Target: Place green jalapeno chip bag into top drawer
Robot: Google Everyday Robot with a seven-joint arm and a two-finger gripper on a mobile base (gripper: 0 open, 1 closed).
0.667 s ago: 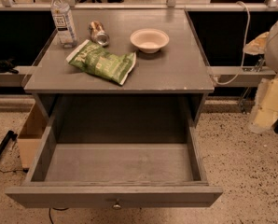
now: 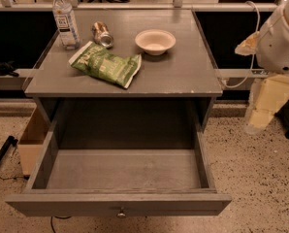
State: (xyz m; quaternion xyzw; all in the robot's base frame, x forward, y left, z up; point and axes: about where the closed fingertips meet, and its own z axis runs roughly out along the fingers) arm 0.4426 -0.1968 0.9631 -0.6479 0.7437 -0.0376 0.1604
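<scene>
The green jalapeno chip bag (image 2: pixel 105 64) lies flat on the grey cabinet top (image 2: pixel 183 76), left of centre, near the front edge. The top drawer (image 2: pixel 173 204) below is pulled fully open and holds nothing; its small round knob (image 2: pixel 120 212) shows on the front panel. My gripper (image 2: pixel 262 108), cream-coloured, hangs from the white arm (image 2: pixel 280 38) at the far right. It is off the cabinet's right side, above the floor and well away from the bag.
On the cabinet top stand a clear water bottle (image 2: pixel 64 18) at the back left, a crushed metal can (image 2: pixel 102 34) beside it and a white bowl (image 2: pixel 155 41) at the back centre. A cardboard box (image 2: pixel 32 140) sits on the floor at the left. A cable (image 2: pixel 253 47) hangs at the right.
My arm and gripper have shifted a little to the left, toward the cabinet. The bag, the drawer and the other things have not moved.
</scene>
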